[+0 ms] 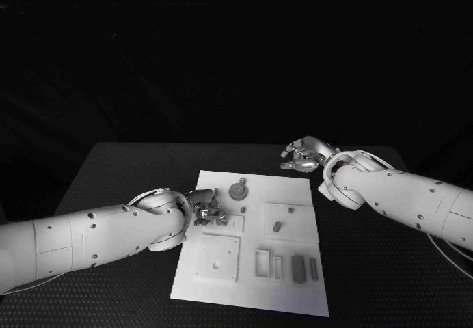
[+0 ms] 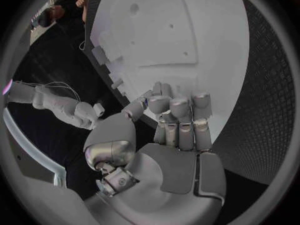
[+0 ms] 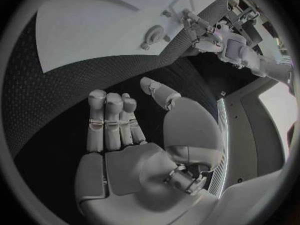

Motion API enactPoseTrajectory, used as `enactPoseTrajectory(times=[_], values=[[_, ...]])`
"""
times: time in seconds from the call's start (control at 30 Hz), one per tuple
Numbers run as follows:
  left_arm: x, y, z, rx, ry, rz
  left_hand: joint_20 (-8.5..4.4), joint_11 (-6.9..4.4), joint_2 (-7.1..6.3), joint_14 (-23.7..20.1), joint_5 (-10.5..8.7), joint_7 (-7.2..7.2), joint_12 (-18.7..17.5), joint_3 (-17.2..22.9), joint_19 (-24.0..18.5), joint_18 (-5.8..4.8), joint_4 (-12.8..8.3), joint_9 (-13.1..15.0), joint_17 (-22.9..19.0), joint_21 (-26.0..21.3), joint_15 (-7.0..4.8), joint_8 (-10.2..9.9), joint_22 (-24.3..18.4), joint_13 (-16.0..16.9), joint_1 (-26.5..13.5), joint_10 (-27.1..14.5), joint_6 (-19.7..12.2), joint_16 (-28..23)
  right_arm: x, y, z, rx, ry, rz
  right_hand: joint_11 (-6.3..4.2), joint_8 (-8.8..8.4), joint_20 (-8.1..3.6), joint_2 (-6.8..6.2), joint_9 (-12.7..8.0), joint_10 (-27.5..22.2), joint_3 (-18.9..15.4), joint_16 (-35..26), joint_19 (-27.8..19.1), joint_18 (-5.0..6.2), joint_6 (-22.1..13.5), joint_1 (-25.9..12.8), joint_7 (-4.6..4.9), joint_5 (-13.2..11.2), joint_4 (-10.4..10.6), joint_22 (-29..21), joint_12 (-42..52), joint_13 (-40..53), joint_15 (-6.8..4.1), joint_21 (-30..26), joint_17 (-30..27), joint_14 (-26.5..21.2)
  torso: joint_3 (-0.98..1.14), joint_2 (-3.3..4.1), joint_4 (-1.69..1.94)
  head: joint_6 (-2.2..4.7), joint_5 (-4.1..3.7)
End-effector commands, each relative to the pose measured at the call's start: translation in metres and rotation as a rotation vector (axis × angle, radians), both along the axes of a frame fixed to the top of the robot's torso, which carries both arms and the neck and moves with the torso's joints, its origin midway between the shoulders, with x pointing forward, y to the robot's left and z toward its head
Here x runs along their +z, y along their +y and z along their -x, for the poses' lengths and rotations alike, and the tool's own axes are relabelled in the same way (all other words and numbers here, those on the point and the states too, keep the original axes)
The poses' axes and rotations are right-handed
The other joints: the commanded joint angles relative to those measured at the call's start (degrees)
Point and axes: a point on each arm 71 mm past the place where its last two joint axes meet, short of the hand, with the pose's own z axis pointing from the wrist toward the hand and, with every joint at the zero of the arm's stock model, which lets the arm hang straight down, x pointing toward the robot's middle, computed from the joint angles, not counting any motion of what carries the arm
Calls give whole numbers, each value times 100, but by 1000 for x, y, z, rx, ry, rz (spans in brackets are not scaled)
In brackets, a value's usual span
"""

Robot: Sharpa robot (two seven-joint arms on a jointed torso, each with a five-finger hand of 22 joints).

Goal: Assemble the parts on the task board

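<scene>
The white task board (image 1: 296, 297) lies in the middle of the black table. On it sit a round grey part (image 1: 238, 190), a small grey part (image 1: 279, 225) on a raised square, and a few oblong parts (image 1: 298, 267) near the front. My left hand (image 1: 205, 209) hovers at the board's left edge. Its fingers (image 2: 180, 120) are curled in, and thumb and forefinger seem to pinch a small dark part (image 2: 145, 102), little of which shows. My right hand (image 1: 303, 156) hangs over the bare table beyond the board's far right corner, fingers (image 3: 111, 120) apart and holding nothing.
A square plate (image 1: 217, 258) and a rectangular frame (image 1: 263, 263) stand on the board's near half. The board (image 3: 94, 25) and round part (image 3: 153, 35) lie ahead of my right hand. Black table (image 1: 118, 171) surrounds the board on all sides.
</scene>
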Motion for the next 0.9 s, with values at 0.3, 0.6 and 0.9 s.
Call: enactPoseTrajectory(times=[0.3, 0.6, 0.9], values=[[-4, 3, 1, 13, 5, -21, -531, -134, 125, 30, -31, -435, 40, 13, 38, 50, 15, -4, -13, 18, -15, 17, 85, -17, 4, -96, 1045, 31, -1, 1, 0, 15, 13, 5, 92, 13, -5, -3, -11, -616, -42, 37, 0, 263, 133, -74, 97, 35, 7, 67, 19, -8, -12, -30, -7, -35, 1, 0, 0, 5, 3], [-3, 3, 0, 25, -16, -9, -530, -134, 154, 26, -62, -434, 43, 14, 34, 50, 18, -2, -19, 17, -14, 24, 85, -25, -10, -101, 1036, 34, -1, 1, 0, 15, 13, 5, 93, 13, -4, -3, -11, -617, -43, 37, 0, 263, 132, -76, 97, 34, 8, 67, 20, -9, -12, -30, -8, -35, 0, 0, 0, 5, 10], [-3, 2, 2, 19, -20, -11, -540, -136, 77, 20, -105, -437, 52, 65, 36, 63, 0, 3, -36, 24, -17, 45, 90, -49, 73, -108, 1015, 43, -1, 1, 0, 15, 14, 5, 93, 12, -5, -1, -12, -618, -44, 38, 0, 263, 131, -79, 97, 33, 11, 68, 22, -12, -12, -31, -9, -36, -2, 2, -1, 2, 18]])
